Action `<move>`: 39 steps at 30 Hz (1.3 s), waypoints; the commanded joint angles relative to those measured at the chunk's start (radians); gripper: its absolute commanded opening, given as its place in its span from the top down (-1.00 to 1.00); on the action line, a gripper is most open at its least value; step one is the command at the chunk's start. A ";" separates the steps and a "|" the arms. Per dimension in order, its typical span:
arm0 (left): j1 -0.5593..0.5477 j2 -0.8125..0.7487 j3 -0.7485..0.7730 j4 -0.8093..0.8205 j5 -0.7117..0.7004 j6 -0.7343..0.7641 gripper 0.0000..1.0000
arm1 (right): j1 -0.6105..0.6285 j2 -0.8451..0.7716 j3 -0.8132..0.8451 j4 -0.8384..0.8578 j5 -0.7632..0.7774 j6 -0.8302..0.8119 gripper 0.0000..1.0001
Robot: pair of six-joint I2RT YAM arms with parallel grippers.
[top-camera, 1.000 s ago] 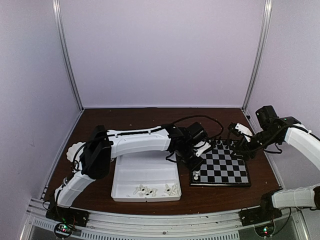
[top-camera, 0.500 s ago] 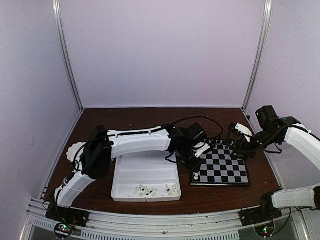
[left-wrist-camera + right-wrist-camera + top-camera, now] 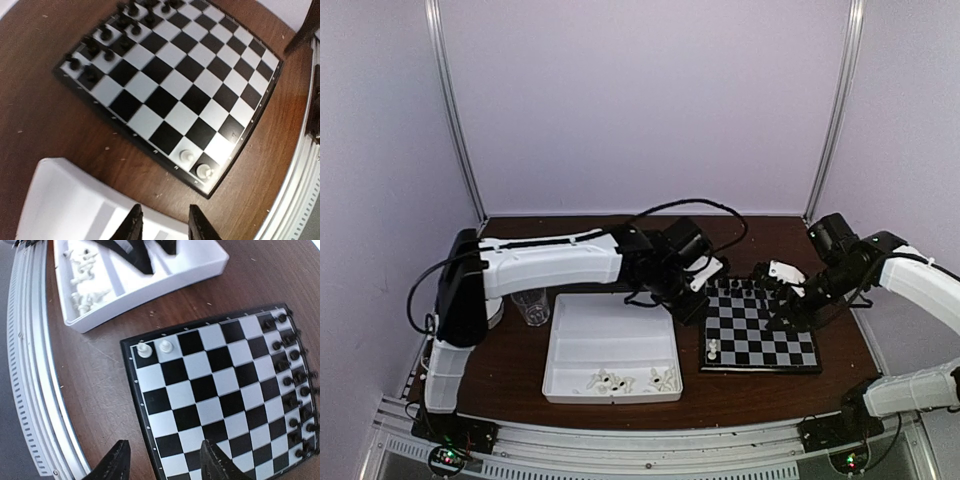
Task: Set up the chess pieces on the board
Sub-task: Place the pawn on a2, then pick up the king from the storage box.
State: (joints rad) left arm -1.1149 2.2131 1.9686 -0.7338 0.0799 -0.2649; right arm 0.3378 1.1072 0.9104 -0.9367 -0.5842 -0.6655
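Note:
The board [image 3: 765,338] lies right of centre. Two white chess pieces [image 3: 713,350] stand in its near left corner, and black chess pieces [image 3: 748,287] fill its far rows. More white pieces [image 3: 620,380] lie in the white tray [image 3: 610,340]. My left gripper [image 3: 700,298] hovers open and empty by the board's left edge. In the left wrist view [image 3: 165,227] it hangs over the gap between tray [image 3: 70,205] and board [image 3: 175,95]. My right gripper [image 3: 792,308] is open and empty above the board's right part. In the right wrist view [image 3: 165,462] it is over the board [image 3: 220,390].
A clear cup [image 3: 532,306] stands left of the tray. A metal rail [image 3: 620,440] runs along the near table edge and also shows in the right wrist view [image 3: 30,365]. Purple walls enclose the table. The left arm [image 3: 550,265] stretches over the tray's far side.
The left arm has swung its shoulder to the left and pulled its gripper back from the board's near left corner. The right gripper has moved left, over the board.

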 commanded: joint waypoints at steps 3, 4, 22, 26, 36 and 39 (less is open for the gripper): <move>0.087 -0.401 -0.360 0.202 -0.150 -0.091 0.35 | 0.295 0.166 0.164 0.017 0.210 -0.061 0.10; 0.102 -0.447 -0.416 0.210 -0.164 -0.109 0.35 | 0.337 0.211 0.212 0.027 0.235 -0.055 0.14; 0.203 -1.010 -0.969 0.180 -0.376 -0.335 0.29 | 0.740 0.864 0.728 0.043 0.215 -0.247 0.09; 0.208 -1.066 -0.986 0.158 -0.398 -0.340 0.29 | 0.772 0.945 0.782 0.032 0.239 -0.322 0.17; 0.211 -1.090 -0.991 0.131 -0.405 -0.344 0.27 | 0.812 1.020 0.794 0.028 0.262 -0.415 0.14; 0.211 -1.089 -0.997 0.133 -0.404 -0.348 0.27 | 0.817 1.039 0.797 0.026 0.266 -0.426 0.10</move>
State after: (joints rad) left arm -0.9104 1.1366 0.9863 -0.6071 -0.3088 -0.5980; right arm 1.1461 2.1216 1.6806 -0.8951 -0.3458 -1.0489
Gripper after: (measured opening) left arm 0.365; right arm 0.444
